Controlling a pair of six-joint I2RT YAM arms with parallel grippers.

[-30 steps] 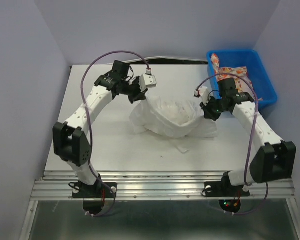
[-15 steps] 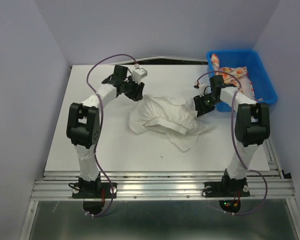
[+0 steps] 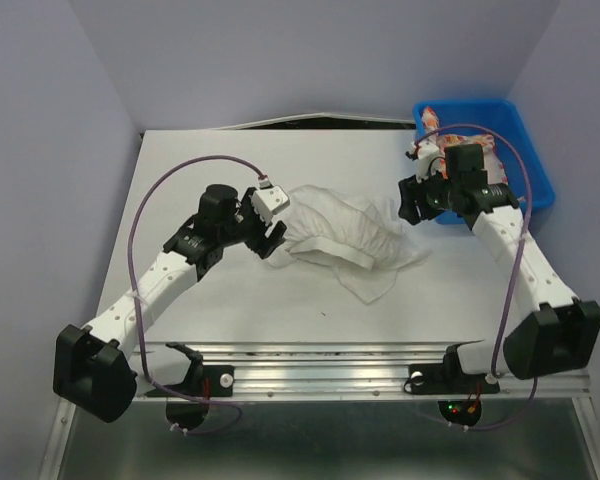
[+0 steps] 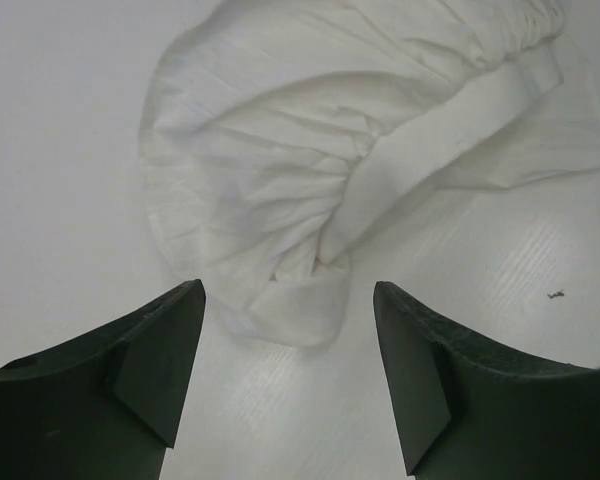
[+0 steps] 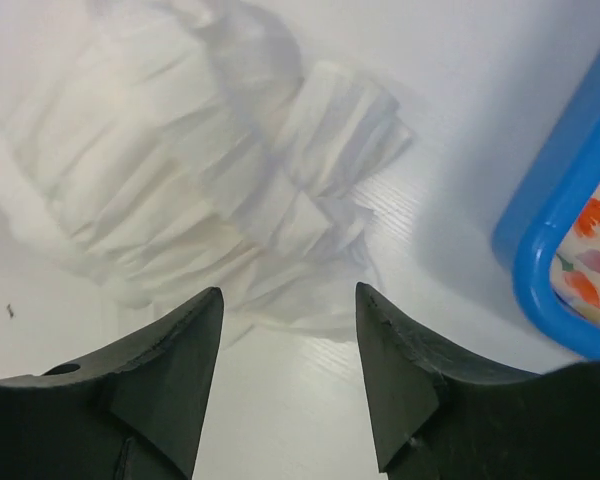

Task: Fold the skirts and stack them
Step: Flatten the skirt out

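The plain white ruffled skirt (image 3: 342, 234) is seen crumpled in a loose heap near the middle of the white counter (image 3: 230, 295), not folded flat. A thinner flap of its cloth is spread toward 5 o'clock from the heap. In the left wrist view its waistband is seen as a smooth band curving across the gathered cloth.

The left end effector (image 3: 272, 240) is placed at the skirt's 9 o'clock edge. Its jaws are spread wide and nothing is held. In the left wrist view, a bunched fold of the skirt (image 4: 310, 180) is seen just ahead of the gap between the two dark fingers (image 4: 160, 350); whether the cloth is touched cannot be told.

The right end effector (image 3: 408, 203) is held at the skirt's 2 o'clock side, between the heap and the blue plastic bin (image 3: 532, 160). Its jaws are only partly open and nothing is gripped. In the right wrist view the pleated ruffles (image 5: 180, 170) are seen beyond the fingertips.

The bin is set at the counter's 1 o'clock corner. The printed skirt (image 5: 595, 270), cream with orange and red blotches, is seen lying inside it, partly hidden by the right arm in the top view.
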